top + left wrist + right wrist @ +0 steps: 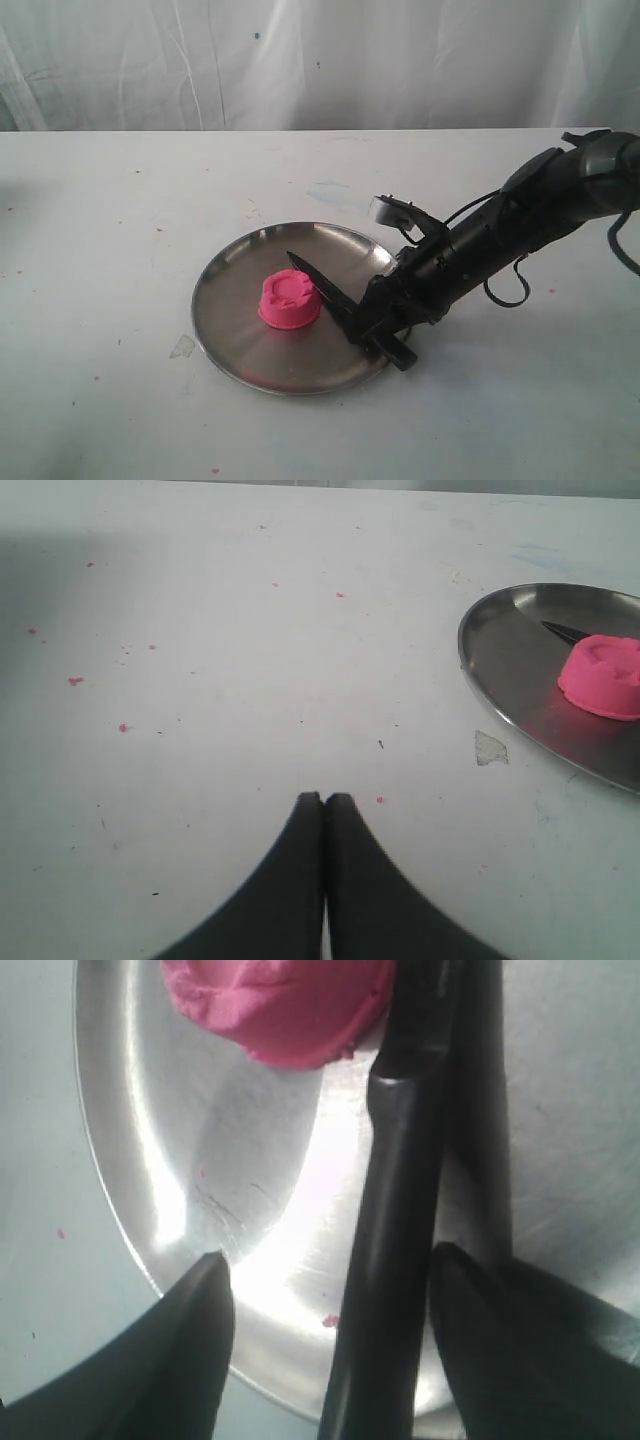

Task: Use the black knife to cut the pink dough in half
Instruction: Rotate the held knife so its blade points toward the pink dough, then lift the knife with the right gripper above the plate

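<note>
**Knife between part-open fingers, dough in one piece**

The right gripper [330,1265] hangs low over the plate [225,300] with its fingers partly open. The black knife [395,1260] lies between them, not pinched. The pink dough [290,300] sits whole near the plate's middle, right beside the blade. Off to the side, the left gripper [324,802] is over the table [200,660], fingers pressed together on nothing.
</note>
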`<state>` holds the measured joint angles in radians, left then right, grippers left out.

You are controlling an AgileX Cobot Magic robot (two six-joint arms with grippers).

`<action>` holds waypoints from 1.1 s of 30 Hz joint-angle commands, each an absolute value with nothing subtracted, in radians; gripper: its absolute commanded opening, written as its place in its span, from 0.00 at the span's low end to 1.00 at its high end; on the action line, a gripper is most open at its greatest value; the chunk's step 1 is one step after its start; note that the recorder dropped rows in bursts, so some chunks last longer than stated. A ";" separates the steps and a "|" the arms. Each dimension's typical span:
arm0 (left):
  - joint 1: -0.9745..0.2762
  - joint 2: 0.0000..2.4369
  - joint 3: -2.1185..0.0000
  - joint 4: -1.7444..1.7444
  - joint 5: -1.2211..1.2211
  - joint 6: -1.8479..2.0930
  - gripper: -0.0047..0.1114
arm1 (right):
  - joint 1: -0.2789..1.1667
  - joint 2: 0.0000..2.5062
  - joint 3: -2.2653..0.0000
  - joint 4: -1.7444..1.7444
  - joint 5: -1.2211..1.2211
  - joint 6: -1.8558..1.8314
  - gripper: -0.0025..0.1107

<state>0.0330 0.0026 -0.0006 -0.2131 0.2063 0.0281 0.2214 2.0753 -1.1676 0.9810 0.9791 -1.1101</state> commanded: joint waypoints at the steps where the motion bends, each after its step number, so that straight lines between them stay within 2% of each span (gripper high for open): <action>1: 0.036 0.000 0.000 -0.218 0.211 0.027 0.04 | 0.229 2.089 -1.167 0.944 0.961 -1.110 0.47; 17: 0.036 0.000 0.000 -0.218 0.211 0.027 0.04 | 0.229 2.089 -1.167 0.885 0.870 -1.015 0.21; 27: 0.036 0.000 0.000 -0.218 0.211 0.027 0.04 | 0.229 2.083 -1.167 0.915 0.857 -1.015 0.19; 33: 0.036 0.000 0.000 -0.218 0.211 0.027 0.04 | 0.229 2.049 -1.179 0.944 0.850 -1.013 0.04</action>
